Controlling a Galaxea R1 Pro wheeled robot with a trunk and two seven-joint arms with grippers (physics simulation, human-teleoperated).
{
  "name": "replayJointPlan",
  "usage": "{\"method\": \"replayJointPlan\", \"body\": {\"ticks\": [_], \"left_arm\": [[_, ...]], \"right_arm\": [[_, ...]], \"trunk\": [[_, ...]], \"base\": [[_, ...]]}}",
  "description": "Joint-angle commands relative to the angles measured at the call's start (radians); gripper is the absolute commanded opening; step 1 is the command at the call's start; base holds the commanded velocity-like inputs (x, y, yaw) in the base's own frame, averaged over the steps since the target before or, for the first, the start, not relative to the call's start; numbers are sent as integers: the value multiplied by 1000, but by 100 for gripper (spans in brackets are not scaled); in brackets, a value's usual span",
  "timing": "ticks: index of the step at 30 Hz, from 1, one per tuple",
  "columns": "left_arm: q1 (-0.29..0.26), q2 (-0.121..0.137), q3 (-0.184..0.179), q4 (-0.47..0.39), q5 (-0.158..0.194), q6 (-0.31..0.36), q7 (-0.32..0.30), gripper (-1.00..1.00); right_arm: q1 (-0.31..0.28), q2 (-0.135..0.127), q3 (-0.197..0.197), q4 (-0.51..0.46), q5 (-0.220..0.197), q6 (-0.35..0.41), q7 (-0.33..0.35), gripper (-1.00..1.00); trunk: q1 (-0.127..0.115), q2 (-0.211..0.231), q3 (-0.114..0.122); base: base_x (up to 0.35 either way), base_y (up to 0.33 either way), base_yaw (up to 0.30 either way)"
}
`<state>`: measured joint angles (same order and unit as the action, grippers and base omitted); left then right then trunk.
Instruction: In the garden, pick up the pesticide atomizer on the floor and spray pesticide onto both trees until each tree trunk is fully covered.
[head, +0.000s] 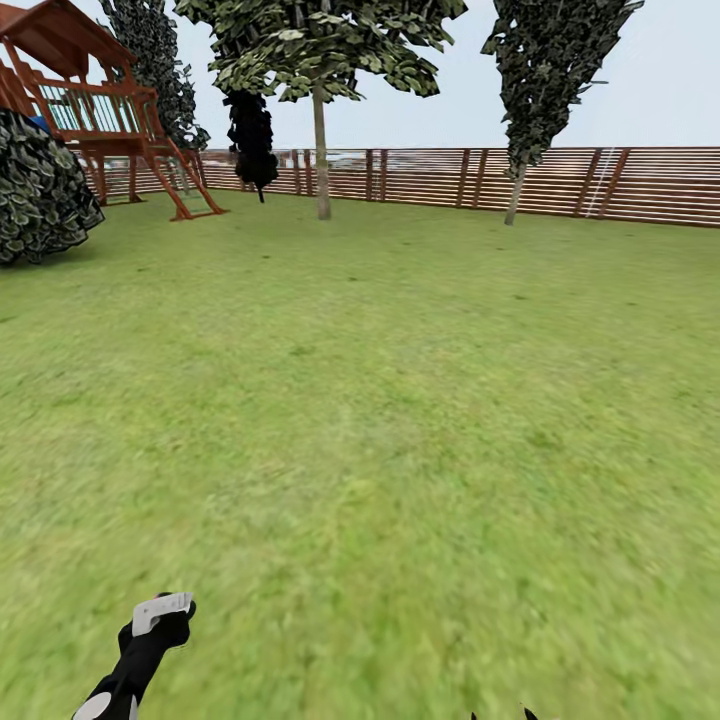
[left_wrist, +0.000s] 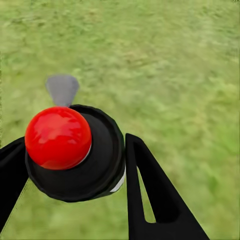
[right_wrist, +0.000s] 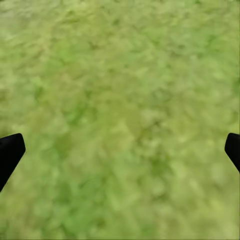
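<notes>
The left gripper (left_wrist: 75, 165) clamps the atomizer (left_wrist: 75, 155) over the lawn (head: 400, 400) — pickup done. Right gripper's (right_wrist: 120, 150) jaws gape wide, empty. Next, I judge: drive to a tree — none with a thick trunk is near.

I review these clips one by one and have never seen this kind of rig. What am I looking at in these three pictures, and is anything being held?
It is a simulated two-armed wheeled robot on a lawn. The large picture comes from its head camera, looking across grass to a slatted wooden fence, trees and a red play frame. The other two come from cameras near each gripper, looking along the fingers. The left gripper is closed on the pesticide atomizer, a dark bottle with a red top; in the head view it shows low at the left. The right gripper is open and empty, with only grass between its spread fingertips.
</notes>
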<state>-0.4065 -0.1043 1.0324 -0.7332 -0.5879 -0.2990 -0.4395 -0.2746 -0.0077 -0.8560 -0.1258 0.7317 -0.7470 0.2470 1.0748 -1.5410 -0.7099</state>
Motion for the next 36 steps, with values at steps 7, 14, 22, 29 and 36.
{"method": "replayJointPlan", "body": {"ticks": [7,14,22,29,36], "left_arm": [[0,-2,1,0,0,0,1,-100],[0,-2,1,0,0,0,1,-100],[0,-2,1,0,0,0,1,-100],[0,-3,1,-1,0,0,1,-100],[0,-4,1,-1,-1,-2,1,-100]], "right_arm": [[0,0,0,0,0,0,0,100],[0,0,0,0,0,0,0,100],[0,0,0,0,0,0,0,100],[0,0,0,0,0,0,0,100],[0,0,0,0,0,0,0,100]], "trunk": [[0,0,0],[0,0,0],[0,0,0],[0,0,0],[0,0,0]], "base": [[285,186,0],[291,165,0],[295,152,0],[295,151,0],[295,151,0]]}}
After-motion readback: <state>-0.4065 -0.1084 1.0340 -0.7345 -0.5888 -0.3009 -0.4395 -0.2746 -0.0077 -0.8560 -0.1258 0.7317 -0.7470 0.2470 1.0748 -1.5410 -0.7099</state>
